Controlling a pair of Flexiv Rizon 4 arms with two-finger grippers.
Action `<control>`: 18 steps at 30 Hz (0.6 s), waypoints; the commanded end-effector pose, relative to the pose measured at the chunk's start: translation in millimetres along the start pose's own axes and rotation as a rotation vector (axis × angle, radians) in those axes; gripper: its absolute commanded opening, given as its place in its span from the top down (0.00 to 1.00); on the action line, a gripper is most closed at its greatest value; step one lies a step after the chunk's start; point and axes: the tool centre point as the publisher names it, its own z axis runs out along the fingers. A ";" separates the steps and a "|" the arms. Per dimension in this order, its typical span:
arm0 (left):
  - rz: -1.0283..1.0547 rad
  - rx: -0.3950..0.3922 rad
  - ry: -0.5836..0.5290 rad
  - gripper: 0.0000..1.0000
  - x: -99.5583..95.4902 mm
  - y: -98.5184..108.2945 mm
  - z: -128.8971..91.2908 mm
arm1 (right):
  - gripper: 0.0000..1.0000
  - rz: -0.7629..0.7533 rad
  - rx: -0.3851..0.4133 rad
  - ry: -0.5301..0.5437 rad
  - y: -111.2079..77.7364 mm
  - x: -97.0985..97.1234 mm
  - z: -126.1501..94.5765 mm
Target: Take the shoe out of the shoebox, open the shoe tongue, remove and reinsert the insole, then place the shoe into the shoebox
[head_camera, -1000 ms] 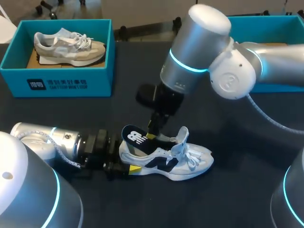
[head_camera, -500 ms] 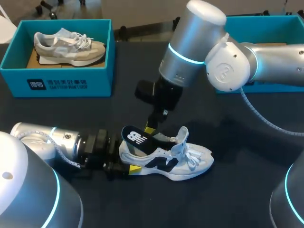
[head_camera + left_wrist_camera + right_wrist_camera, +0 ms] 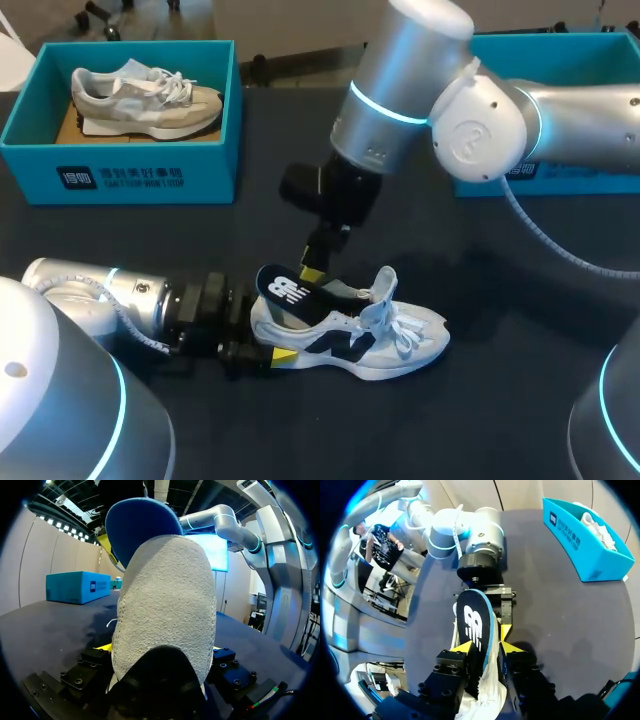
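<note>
**Right pincer astride the insole, left pincer on the heel**

My right pincer (image 3: 485,647) hangs tips-down with its fingers apart. One yellow tip sits on either side of the black insole (image 3: 474,625), and they are not clamped on it. The insole stands tilted out of the shoe's heel end and carries a large white logo on the face turned up toward my wrist. Its rim is teal.

Directly below that pincer lies the white shoe (image 3: 370,335) with dark side markings. It rests on its sole on the dark worktop (image 3: 500,400), with its tongue pulled up and its laces loose.

At the heel, my left pincer (image 3: 265,350) comes in low along the worktop and is closed on the shoe. In the left wrist view the fuzzy grey-white heel fills the space between its fingers (image 3: 102,646).

Well beyond the left pincer stands a teal shoebox (image 3: 120,175) with a black label and a line of dark print on its near wall. A grey shoe (image 3: 145,98) lies inside it.

Behind my right arm is a second teal shoebox (image 3: 600,45).
</note>
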 end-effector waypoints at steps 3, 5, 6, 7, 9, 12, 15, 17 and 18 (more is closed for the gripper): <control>-0.001 -0.002 -0.001 1.00 -0.1 -0.8 0.1 | 0.67 -0.028 -0.038 0.056 0.0 -4.3 5.0; -0.001 -0.002 -0.001 1.00 -0.1 -0.8 0.1 | 0.66 -0.038 -0.041 0.084 0.7 -5.4 7.5; -0.001 -0.002 -0.001 1.00 -0.1 -0.8 0.1 | 0.65 -0.035 -0.036 0.095 0.7 -5.8 8.3; -0.001 -0.002 -0.001 1.00 -0.1 -0.8 0.1 | 0.64 -0.031 -0.032 0.105 0.5 -6.1 8.8; -0.001 -0.002 -0.001 1.00 -0.1 -0.8 0.1 | 0.58 -0.032 -0.031 0.127 -0.7 -7.1 10.1; -0.001 -0.002 -0.001 1.00 -0.1 -0.8 0.1 | 0.55 -0.036 -0.047 0.152 -3.5 -8.3 11.5; -0.001 -0.002 -0.001 1.00 -0.1 -0.8 0.1 | 0.55 -0.034 -0.051 0.169 -6.0 -9.2 9.9; -0.001 -0.002 -0.001 1.00 -0.1 -0.8 0.1 | 0.56 -0.045 -0.065 0.183 -6.1 -9.2 9.3; -0.001 -0.002 -0.001 1.00 -0.1 -0.8 0.1 | 0.56 -0.052 -0.068 0.188 -5.6 -8.8 9.2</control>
